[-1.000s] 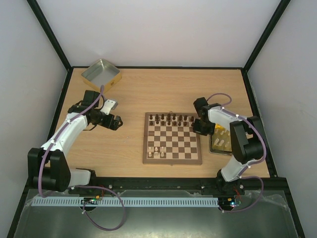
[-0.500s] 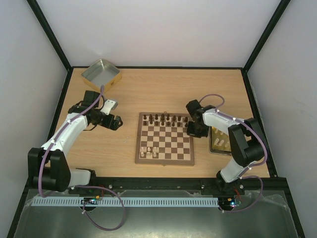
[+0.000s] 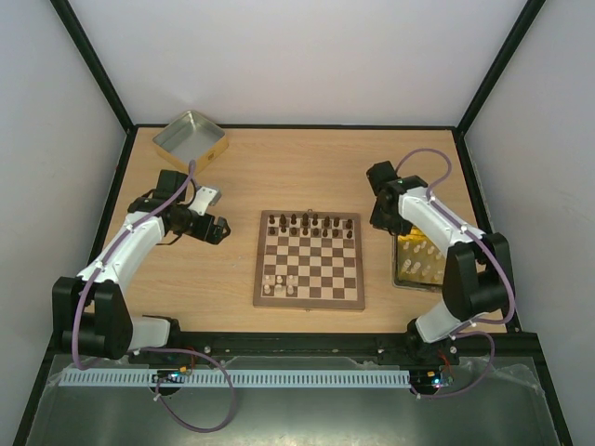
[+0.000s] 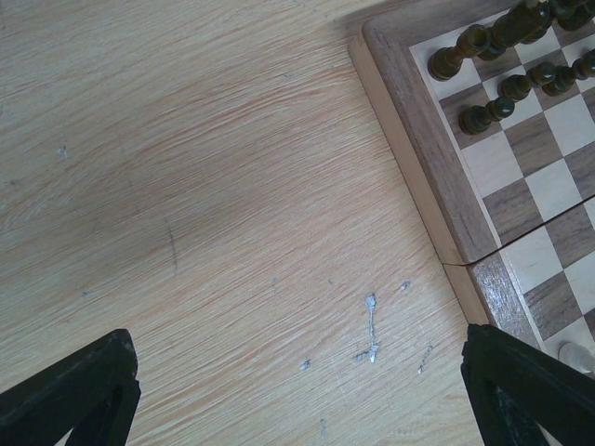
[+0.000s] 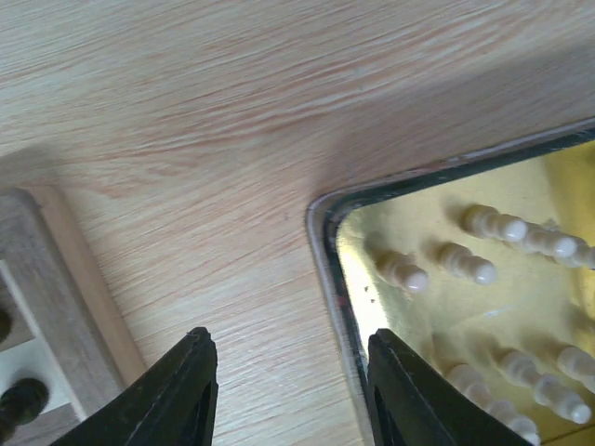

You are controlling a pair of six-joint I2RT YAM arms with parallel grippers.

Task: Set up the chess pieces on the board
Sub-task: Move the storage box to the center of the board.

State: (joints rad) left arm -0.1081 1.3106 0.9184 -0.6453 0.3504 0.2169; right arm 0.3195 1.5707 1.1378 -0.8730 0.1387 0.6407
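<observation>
We see both open, holding nothing: right gripper over the tin tray corner, left gripper beside the chessboard.

- Table: pale wood-grain top, matt, filling the enclosure floor.
- Surface marks: small grey scuffs and specks in the left wrist view.
- Back wall: plain white panel.
- Side walls: plain white panels, left and right.
- Frame posts: black bars along the corners.
- Rail: black, along the table's near edge.
- Slotted duct: white, just before the rail.
- Light: even, soft shadows.
</observation>
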